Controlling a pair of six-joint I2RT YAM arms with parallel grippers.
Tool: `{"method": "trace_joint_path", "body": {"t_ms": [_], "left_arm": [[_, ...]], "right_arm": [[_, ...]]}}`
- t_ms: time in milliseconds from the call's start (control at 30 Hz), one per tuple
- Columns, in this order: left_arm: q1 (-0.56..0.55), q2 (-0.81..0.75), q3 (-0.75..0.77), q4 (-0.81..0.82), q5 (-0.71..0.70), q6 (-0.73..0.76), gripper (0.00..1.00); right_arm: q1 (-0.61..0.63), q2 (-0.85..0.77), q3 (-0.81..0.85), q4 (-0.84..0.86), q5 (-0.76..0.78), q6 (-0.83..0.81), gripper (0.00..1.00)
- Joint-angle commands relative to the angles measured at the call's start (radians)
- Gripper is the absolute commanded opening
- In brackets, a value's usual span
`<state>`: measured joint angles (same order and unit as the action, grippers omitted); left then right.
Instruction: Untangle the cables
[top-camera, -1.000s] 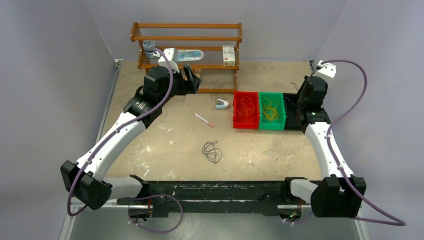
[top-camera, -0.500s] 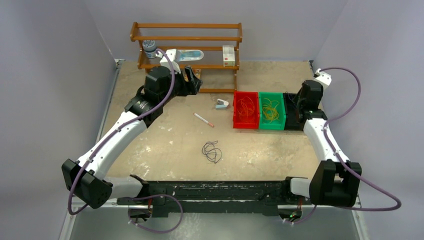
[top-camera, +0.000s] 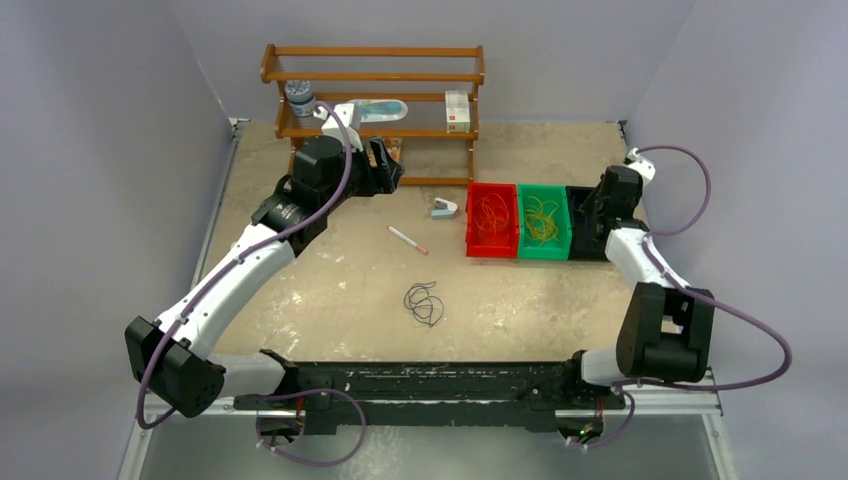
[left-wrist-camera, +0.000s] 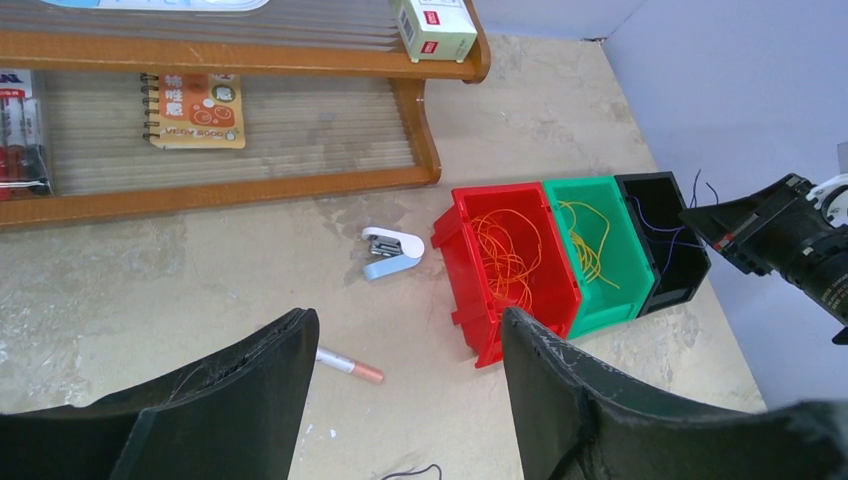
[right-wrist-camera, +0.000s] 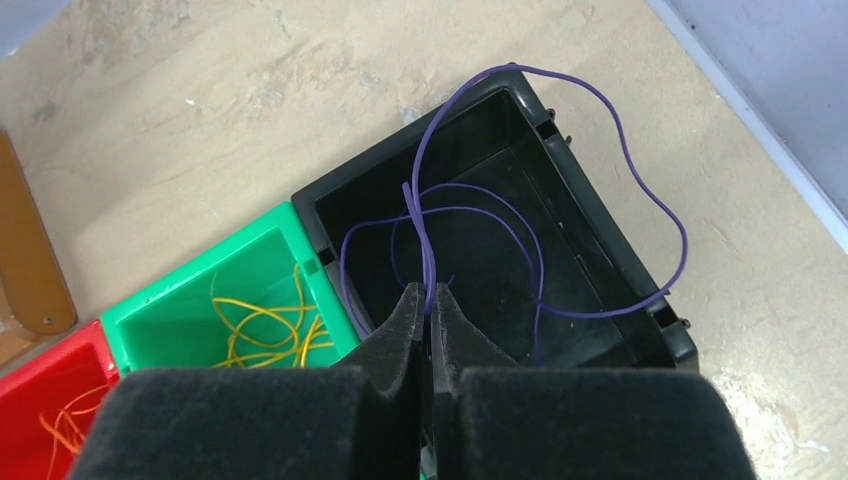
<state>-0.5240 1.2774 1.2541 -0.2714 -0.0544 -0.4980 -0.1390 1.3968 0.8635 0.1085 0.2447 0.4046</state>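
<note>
At the far right of the surface (top-camera: 330, 290), three small bins stand touching in a row: a red bin (left-wrist-camera: 462, 280), a green bin (left-wrist-camera: 610, 315) and a black bin (right-wrist-camera: 600, 225). The right fingers (right-wrist-camera: 408, 318) hang over the black bin, clenched on a purple cable (right-wrist-camera: 424, 245). The strand is pinched between the tips. Its loops spread inside the bin, and one long loop arches out over the far rim and the right wall. Orange cables (left-wrist-camera: 505, 260) lie coiled in the red bin and yellow cables (left-wrist-camera: 590, 245) in the green one.

Well apart from the bins, toward the near middle of the surface, a dark cable tangle (top-camera: 424, 303) lies loose, touched by neither arm. A white pen (top-camera: 407, 240) with a red tip lies at a slant behind that tangle. A small white and blue stapler (left-wrist-camera: 392, 252) sits just left of the red bin.

The left fingers (left-wrist-camera: 540, 360) are spread wide and released, with nothing between them. They are held above the surface near the foot of the wooden shelf rack (left-wrist-camera: 250, 185) at the back. A small white box (left-wrist-camera: 432, 28) stands on a shelf of the rack, and an orange packet (left-wrist-camera: 196, 110) lies on the bottom shelf.
</note>
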Motion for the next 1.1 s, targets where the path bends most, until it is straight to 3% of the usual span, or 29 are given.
{"method": "trace_joint_path", "body": {"t_ms": [0,200,400,900,1067], "left_arm": [[0.004,-0.010,-0.010,0.029,0.015,-0.014,0.66],[0.004,-0.004,-0.010,0.030,0.015,-0.018,0.65],[0.004,-0.009,-0.014,0.019,0.009,-0.019,0.65],[0.004,-0.014,-0.058,0.011,-0.012,-0.025,0.64],[0.004,0.004,-0.055,0.014,-0.010,-0.029,0.64]], "right_arm": [[-0.019,0.047,0.012,0.080,-0.025,0.022,0.00],[-0.025,0.152,0.086,0.097,-0.173,-0.002,0.00],[-0.025,0.150,0.093,0.131,-0.319,0.001,0.00],[-0.025,0.188,0.083,0.107,-0.113,0.052,0.00],[-0.025,0.256,0.113,0.079,-0.130,0.033,0.00]]}}
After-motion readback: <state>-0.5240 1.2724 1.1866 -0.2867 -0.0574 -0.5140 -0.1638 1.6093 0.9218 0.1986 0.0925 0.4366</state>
